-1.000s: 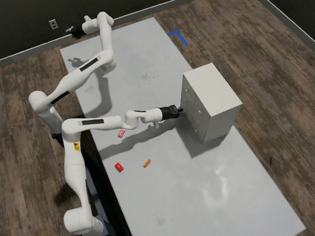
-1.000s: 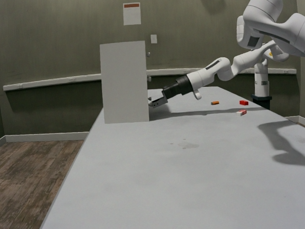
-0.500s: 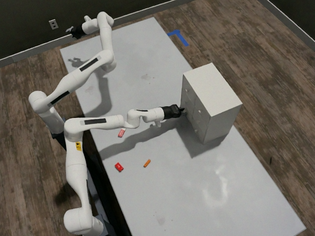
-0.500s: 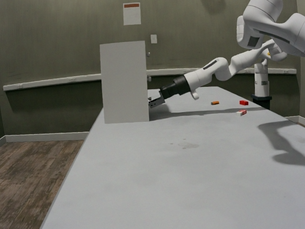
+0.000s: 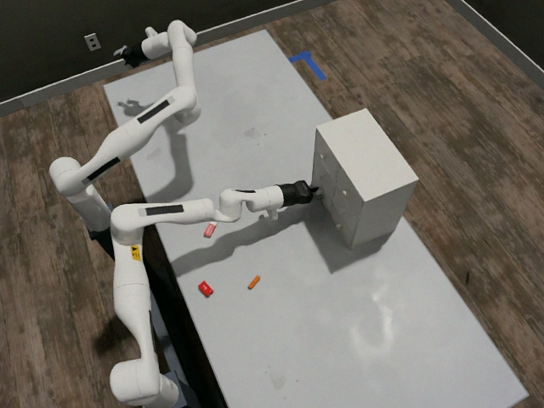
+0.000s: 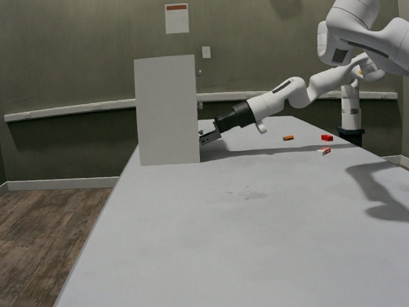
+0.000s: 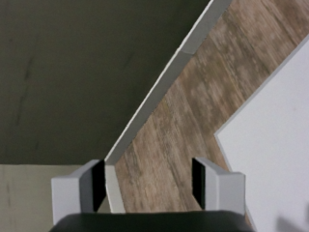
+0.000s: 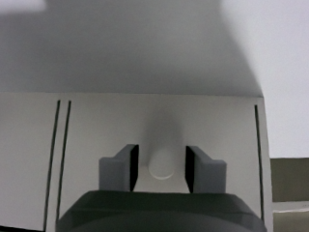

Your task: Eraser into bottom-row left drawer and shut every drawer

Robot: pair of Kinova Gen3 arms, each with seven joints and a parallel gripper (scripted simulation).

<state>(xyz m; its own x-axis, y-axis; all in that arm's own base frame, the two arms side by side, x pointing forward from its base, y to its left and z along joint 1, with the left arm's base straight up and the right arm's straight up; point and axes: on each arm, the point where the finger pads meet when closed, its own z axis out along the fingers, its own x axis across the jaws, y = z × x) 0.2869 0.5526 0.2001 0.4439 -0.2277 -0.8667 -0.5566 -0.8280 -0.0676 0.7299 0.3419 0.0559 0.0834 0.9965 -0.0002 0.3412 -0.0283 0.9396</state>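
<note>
Eraser [image 5: 210, 229] [image 6: 323, 151]: lay on the table [image 5: 280, 333] [image 6: 231, 238]; bore pale lettering on a red sleeve, too small to read.
Right gripper [image 5: 317, 192] [image 6: 204, 137] [image 8: 162, 168]: stood partly open around the bottom-left drawer's knob [image 8: 161, 166], gripping nothing.
Left gripper [image 5: 119, 51] [image 7: 149, 186]: hung wide open, held nothing.
</note>
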